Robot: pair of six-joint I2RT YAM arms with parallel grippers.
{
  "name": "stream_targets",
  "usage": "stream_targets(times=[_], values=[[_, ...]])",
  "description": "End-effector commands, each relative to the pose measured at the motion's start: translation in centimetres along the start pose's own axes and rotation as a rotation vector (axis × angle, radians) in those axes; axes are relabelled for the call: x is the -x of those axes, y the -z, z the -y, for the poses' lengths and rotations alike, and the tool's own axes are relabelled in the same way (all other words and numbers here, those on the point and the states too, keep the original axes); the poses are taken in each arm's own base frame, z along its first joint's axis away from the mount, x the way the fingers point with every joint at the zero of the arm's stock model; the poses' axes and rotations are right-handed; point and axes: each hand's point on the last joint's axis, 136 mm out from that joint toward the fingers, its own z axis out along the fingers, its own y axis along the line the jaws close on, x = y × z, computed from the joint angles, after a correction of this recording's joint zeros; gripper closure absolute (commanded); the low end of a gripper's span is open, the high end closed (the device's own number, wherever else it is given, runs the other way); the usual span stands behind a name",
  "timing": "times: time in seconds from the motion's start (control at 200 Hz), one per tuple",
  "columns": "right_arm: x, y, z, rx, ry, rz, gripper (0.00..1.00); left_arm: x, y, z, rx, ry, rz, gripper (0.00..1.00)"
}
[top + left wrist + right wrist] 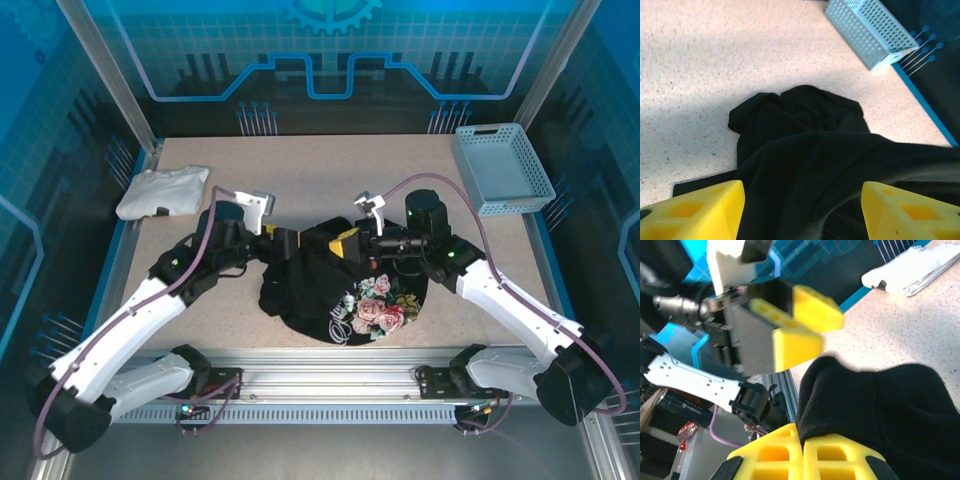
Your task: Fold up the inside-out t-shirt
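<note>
Shirt: the inside-out t-shirt [305, 290] lies bunched in a heap just toward 6 o'clock of the table's [300, 165] middle. Its floral print [378, 308] faces up on the heap's 4 o'clock side.
Left gripper: the left gripper [802, 215] has its jaws wide apart over black cloth and holds nothing.
Right gripper: the right gripper [803, 445] has its fingers pressed together. A fold of black cloth looks pinched at their tips, at the heap's 12 o'clock edge.
Handling: it is probably light and limp with no stiffness. It will sag and drag wherever it is not held. It is not fragile, but thin cloth can slip out of a shallow pinch.
Where to hold: a hem or shoulder edge is best, taken deep between the fingers. In this heap I cannot tell hem from sleeve, so a second hold close beside the right's pinch seems the safest start.
Open room: bare table runs from 9 through 12 to 3 o'clock of the heap, enough to spread the shirt flat.
Edges: the metal rail [330, 385] lies near the heap at 6 o'clock. The white folded garment [160, 192] at 10 o'clock and the perforated basket [500, 170] at 2 o'clock are both well apart.
</note>
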Motion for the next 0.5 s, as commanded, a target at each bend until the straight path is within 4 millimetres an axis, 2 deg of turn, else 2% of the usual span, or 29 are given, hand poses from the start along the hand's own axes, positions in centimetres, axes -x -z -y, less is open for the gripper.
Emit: stream_targets(times=[0.0,0.12,0.205,0.285,0.415,0.495], values=[[1.8,0.1,-0.1,0.003,0.0,0.072,1.0,-1.7,1.6,0.6,-0.014,0.006,-0.008,0.36],[2.1,0.1,0.2,-0.008,-0.002,0.084,1.0,-3.3,1.1,4.0,-0.215,0.098,-0.09,0.45],[2.4,0.2,0.2,-0.014,0.001,0.095,1.0,-3.3,0.3,5.9,-0.324,0.169,-0.125,0.48],[2.5,0.3,0.1,-0.023,0.008,0.102,1.0,-3.1,-0.3,7.2,-0.396,0.215,-0.151,0.47],[2.7,0.5,-0.1,-0.022,0.017,0.111,1.0,-3.2,-1.2,7.4,-0.408,0.244,-0.166,0.39],[2.8,0.5,-0.2,-0.014,0.019,0.114,1.0,-3.3,-2.1,7.0,-0.39,0.252,-0.169,0.41]])
